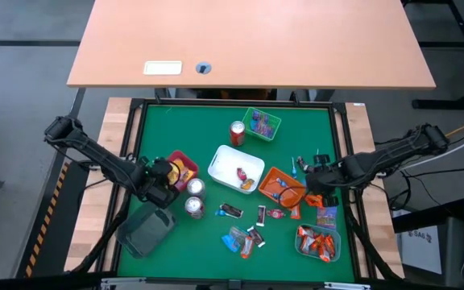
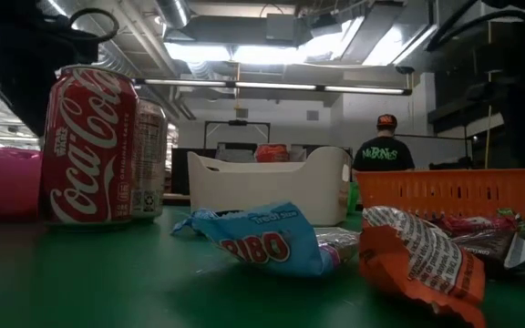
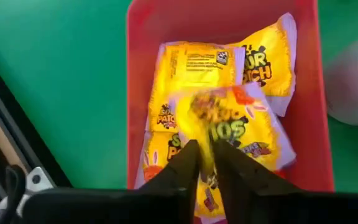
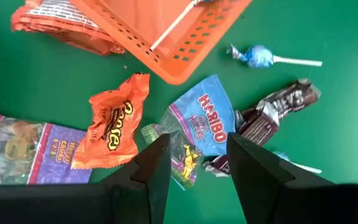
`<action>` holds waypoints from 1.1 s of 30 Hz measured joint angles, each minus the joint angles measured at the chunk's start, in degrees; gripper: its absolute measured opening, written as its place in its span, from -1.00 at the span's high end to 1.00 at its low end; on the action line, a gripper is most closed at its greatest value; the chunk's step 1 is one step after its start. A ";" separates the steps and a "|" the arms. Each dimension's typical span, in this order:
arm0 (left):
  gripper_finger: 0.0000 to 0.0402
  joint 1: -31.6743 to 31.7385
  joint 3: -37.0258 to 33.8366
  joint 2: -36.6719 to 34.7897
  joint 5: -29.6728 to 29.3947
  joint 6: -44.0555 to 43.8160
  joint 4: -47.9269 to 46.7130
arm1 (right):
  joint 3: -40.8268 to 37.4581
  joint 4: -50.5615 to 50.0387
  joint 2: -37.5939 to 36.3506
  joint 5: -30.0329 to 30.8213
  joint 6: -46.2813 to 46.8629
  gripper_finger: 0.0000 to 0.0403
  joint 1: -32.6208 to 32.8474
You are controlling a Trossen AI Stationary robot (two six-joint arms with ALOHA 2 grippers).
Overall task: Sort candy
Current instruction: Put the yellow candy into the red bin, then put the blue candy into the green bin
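Observation:
My left gripper (image 3: 207, 163) hangs over the red tray (image 3: 138, 93) at the table's left (image 1: 173, 158), pointing down. Its fingers stand a narrow gap apart, with the near end of a blurred yellow candy packet (image 3: 229, 121) between them. That packet lies over at least three more yellow packets (image 3: 191, 65) in the tray. My right gripper (image 4: 197, 155) is open above loose candy beside the orange basket (image 4: 185, 59): a blue Haribo packet (image 4: 204, 121), an orange packet (image 4: 114, 121), a dark bar (image 4: 281, 102) and a blue lollipop (image 4: 257, 56). It touches none of them. My left gripper comes from above with the yellow packet's near end (image 3: 205, 144) between its fingertips. The packet is blurred and its far part lies on the packets in the tray. I cannot tell whether the fingers touch it.
A white tray (image 1: 225, 158) sits mid-table, a green tray (image 1: 262, 112) at the far side, a grey tray (image 1: 300, 246) of orange packets near right and a dark bin (image 1: 145, 228) near left. Three cans (image 1: 238, 133) (image 1: 196, 188) (image 1: 193, 207) stand between them. More candy (image 1: 248, 234) lies loose near the front.

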 joint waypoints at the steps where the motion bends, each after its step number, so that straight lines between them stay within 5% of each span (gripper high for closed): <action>1: 0.72 0.00 -0.34 0.00 0.02 -0.02 0.58 | -0.50 0.31 -0.50 -0.04 0.40 0.23 0.00; 8: 0.52 0.00 -1.64 0.00 0.03 0.00 5.72 | -1.25 1.43 -0.58 -0.02 0.85 0.23 0.02; 33: 0.51 0.00 -1.68 0.00 -0.27 0.04 7.96 | -7.09 6.81 0.26 -0.79 16.35 0.23 0.02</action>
